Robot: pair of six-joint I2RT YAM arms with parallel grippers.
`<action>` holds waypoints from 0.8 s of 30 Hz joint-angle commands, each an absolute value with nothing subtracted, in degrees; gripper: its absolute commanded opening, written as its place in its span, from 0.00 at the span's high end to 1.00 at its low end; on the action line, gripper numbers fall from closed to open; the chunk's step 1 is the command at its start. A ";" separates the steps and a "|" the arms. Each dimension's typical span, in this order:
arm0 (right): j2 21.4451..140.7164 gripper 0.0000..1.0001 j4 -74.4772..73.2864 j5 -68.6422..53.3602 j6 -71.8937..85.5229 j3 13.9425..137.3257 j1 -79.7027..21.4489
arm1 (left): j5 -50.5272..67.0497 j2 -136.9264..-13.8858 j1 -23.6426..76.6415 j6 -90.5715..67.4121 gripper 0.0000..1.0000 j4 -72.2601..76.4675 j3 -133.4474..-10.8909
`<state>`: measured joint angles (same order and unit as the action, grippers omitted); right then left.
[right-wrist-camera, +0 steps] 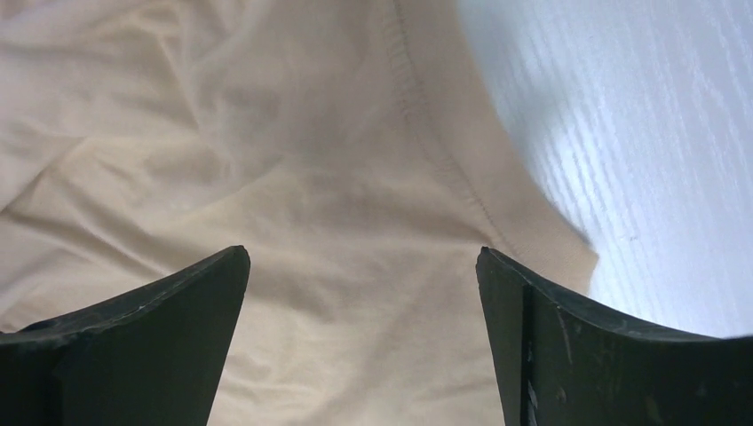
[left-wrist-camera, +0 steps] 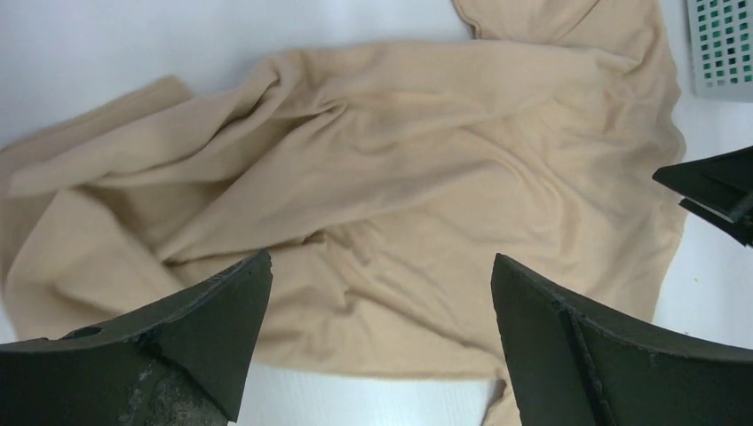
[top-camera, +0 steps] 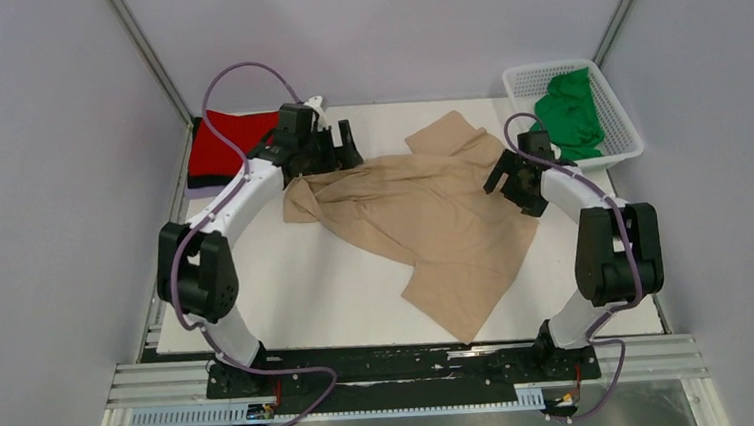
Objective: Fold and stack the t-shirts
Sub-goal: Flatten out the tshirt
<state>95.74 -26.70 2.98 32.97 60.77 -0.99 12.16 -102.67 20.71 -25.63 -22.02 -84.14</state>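
A tan t-shirt (top-camera: 432, 219) lies crumpled and spread across the middle of the white table (top-camera: 288, 289). It fills the left wrist view (left-wrist-camera: 391, 169) and the right wrist view (right-wrist-camera: 293, 177). My left gripper (top-camera: 334, 154) is open and empty above the shirt's far left edge. My right gripper (top-camera: 513, 185) is open and empty above the shirt's right side, near a hemmed edge (right-wrist-camera: 444, 160). A red folded shirt (top-camera: 228, 143) lies at the far left corner. A green shirt (top-camera: 572, 114) lies bunched in the basket.
A white mesh basket (top-camera: 619, 116) stands at the far right corner; its corner shows in the left wrist view (left-wrist-camera: 724, 44). Grey walls close in on both sides. The arm bases sit on a rail at the near edge.
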 commanded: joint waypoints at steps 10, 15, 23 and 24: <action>73.60 0.00 -27.83 4.25 32.23 46.11 -13.38 | -4.28 -98.41 14.17 -34.17 0.04 -26.62 -73.57; 67.81 0.00 -28.30 3.34 33.59 40.89 -13.47 | -6.61 -104.07 13.27 -34.49 0.19 -28.38 -78.97; 65.11 0.00 -30.38 5.49 33.58 39.76 -13.50 | -11.31 -111.22 13.27 -33.41 0.36 -32.80 -85.30; 65.23 0.00 -30.56 5.73 33.45 39.92 -13.45 | -11.33 -112.51 13.27 -33.29 0.38 -33.71 -85.94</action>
